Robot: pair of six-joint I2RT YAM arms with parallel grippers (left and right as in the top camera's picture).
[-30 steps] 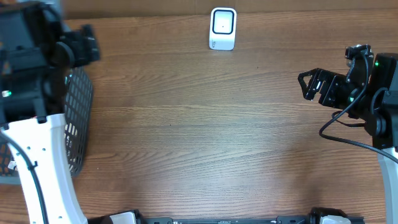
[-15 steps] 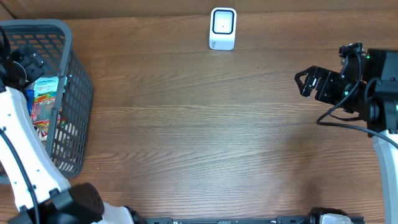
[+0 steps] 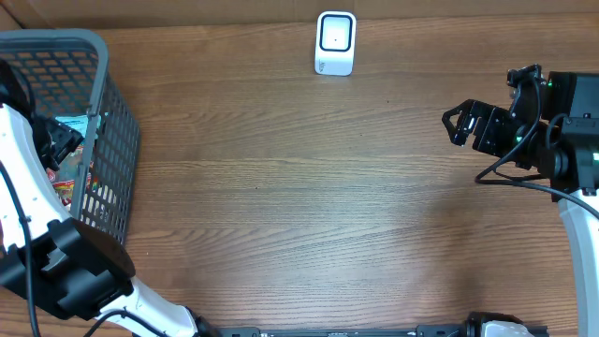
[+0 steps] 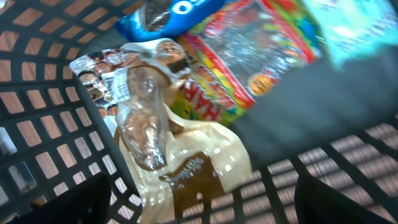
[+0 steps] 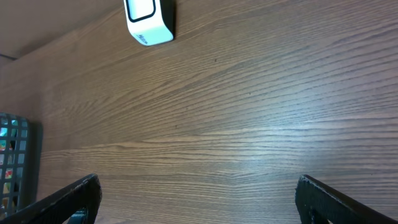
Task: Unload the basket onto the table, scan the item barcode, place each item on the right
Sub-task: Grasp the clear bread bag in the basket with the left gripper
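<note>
Inside the grey mesh basket (image 3: pixel 114 140) lie several snack packets. The left wrist view shows a cream-and-brown packet (image 4: pixel 186 155), a colourful sweets packet (image 4: pixel 249 56) and a blue packet (image 4: pixel 168 15). My left gripper (image 3: pixel 54 140) hangs open in the basket, well above the cream-and-brown packet, its jaws (image 4: pixel 202 208) wide on either side and holding nothing. The white barcode scanner (image 3: pixel 335 42) stands at the table's far edge and shows again in the right wrist view (image 5: pixel 148 18). My right gripper (image 3: pixel 456 126) hovers open over bare wood at the right (image 5: pixel 199 205).
The basket's mesh wall (image 4: pixel 37 124) closes round the left gripper on the left and below. The basket's corner (image 5: pixel 12 162) shows at the left edge of the right wrist view. Wooden tabletop (image 3: pixel 309 206) stretches between the basket and the right arm.
The left arm has swung off the top of the basket and its gripper has dropped inside, towards the packets. The right gripper has drifted slightly left.
</note>
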